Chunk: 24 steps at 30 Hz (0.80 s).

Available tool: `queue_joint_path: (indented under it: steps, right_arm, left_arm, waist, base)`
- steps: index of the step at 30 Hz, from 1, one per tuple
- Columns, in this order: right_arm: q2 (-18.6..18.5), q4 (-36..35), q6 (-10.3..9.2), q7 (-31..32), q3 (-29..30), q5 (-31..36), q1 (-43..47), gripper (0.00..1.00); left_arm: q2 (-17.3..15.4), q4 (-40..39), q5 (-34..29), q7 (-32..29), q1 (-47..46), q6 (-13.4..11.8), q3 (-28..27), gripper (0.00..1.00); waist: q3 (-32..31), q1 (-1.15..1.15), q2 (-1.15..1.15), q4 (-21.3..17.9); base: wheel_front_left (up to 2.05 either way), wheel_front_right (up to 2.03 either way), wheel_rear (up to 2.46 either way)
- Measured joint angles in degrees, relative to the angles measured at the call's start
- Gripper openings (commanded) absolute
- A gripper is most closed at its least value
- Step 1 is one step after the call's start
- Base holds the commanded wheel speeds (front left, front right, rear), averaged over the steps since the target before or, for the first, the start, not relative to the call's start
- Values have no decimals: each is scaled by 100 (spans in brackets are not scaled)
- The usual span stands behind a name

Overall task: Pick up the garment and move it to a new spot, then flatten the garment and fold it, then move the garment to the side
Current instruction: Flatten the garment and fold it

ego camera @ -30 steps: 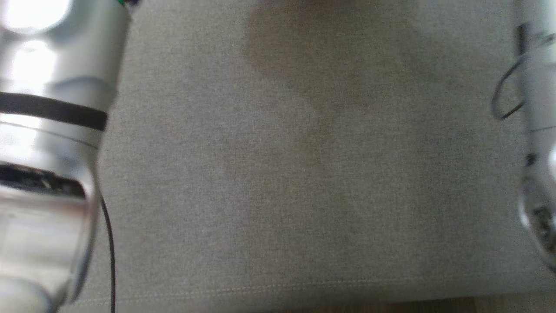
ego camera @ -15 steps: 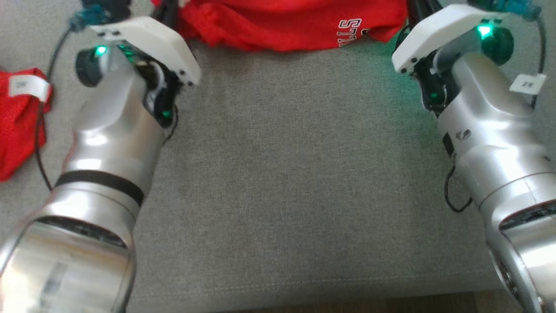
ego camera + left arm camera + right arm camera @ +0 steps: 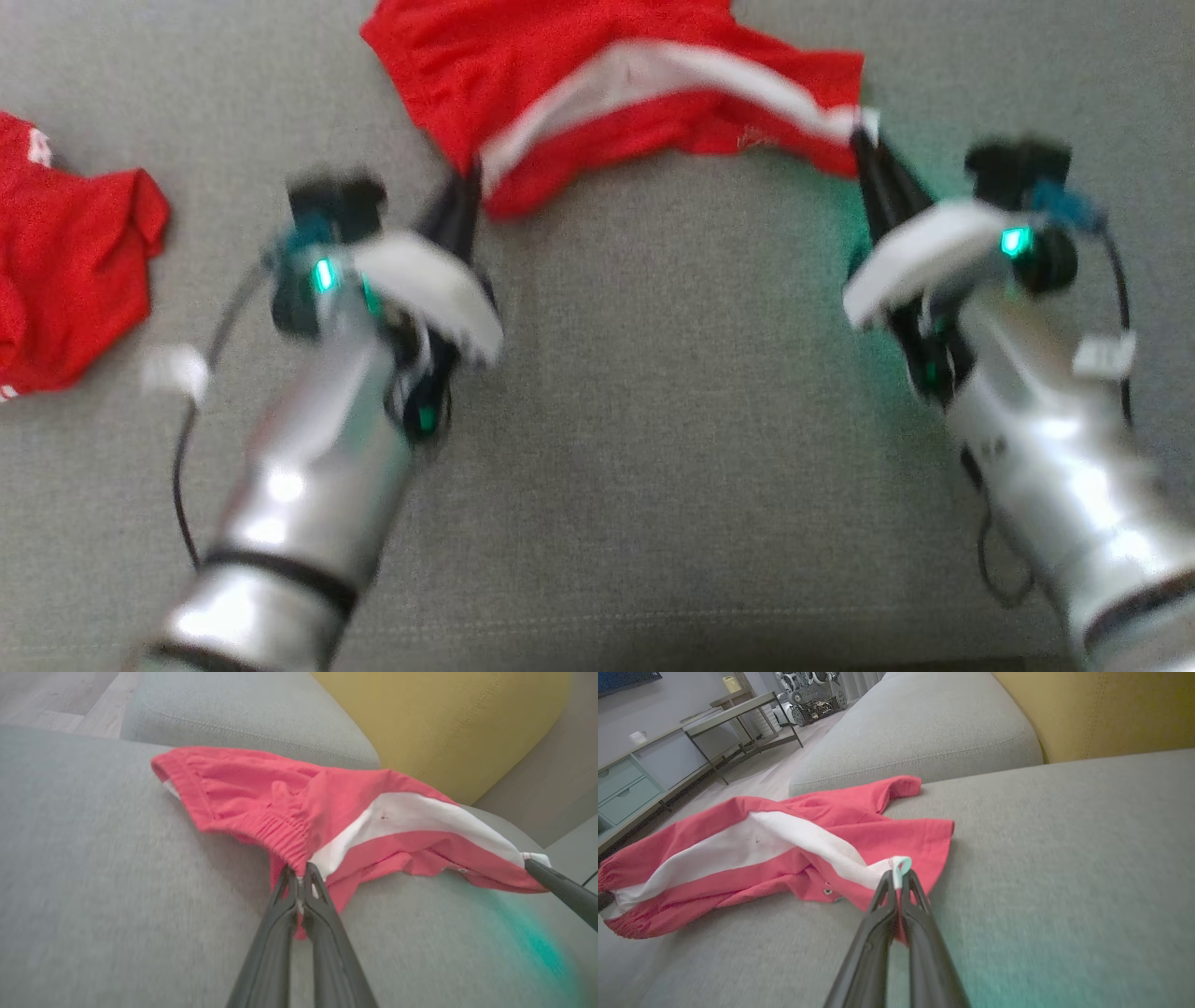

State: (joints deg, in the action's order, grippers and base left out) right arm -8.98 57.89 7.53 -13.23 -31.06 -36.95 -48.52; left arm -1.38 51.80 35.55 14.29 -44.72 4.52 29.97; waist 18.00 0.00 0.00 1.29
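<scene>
Both my left fingers (image 3: 280, 914) and right fingers (image 3: 917, 914) are clenching opposite ends of the red garment (image 3: 597, 56) near the sofa seat's (image 3: 653, 420) far edge; I'm probably relocating it, next needing an even, taut lay-down

A grey woven-fabric sofa seat cushion (image 3: 653, 439) is carrying everything, its front seam running along the near edge, with a rounded grey fabric armrest (image 3: 915, 732) and a mustard-yellow fabric back cushion (image 3: 444, 718) sitting against its far sides. Red fabric shorts with a white side stripe (image 3: 597, 56) are lying stretched sideways across the far part of the seat, stripe facing up, elastic band bunching at the left end. A crumpled red cloth piece (image 3: 65, 271) is lying on the seat's left part, well apart from the shorts.
</scene>
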Motion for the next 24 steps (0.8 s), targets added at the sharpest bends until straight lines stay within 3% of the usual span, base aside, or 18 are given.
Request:
queue_joint_path:
  steps: [5,14,19,24]
  right_arm:
    - [-166,-835,0,-70,164,-25,1113,0]
    - [-226,-2892,0,71,1524,760,3694,0]
    - [275,-4589,0,860,2388,1382,5341,0]
    - [586,-6059,0,1641,2783,1775,6453,0]
  left_arm:
    - [-149,-896,-242,0,1256,-85,-220,0]
    - [-682,-2994,-523,-9,3327,-748,-349,0]
    - [-967,-4149,-525,-246,4398,-1194,-361,0]
    - [-1166,-5114,-548,-710,5091,-1522,-293,0]
  waist:
    - [-340,0,0,-3]
    - [-878,0,0,-49]
    - [-1148,0,0,-24]
    - [-1259,0,0,-50]
  base:
    - [0,0,0]
    - [0,0,0]
    - [0,0,0]
    - [0,0,0]
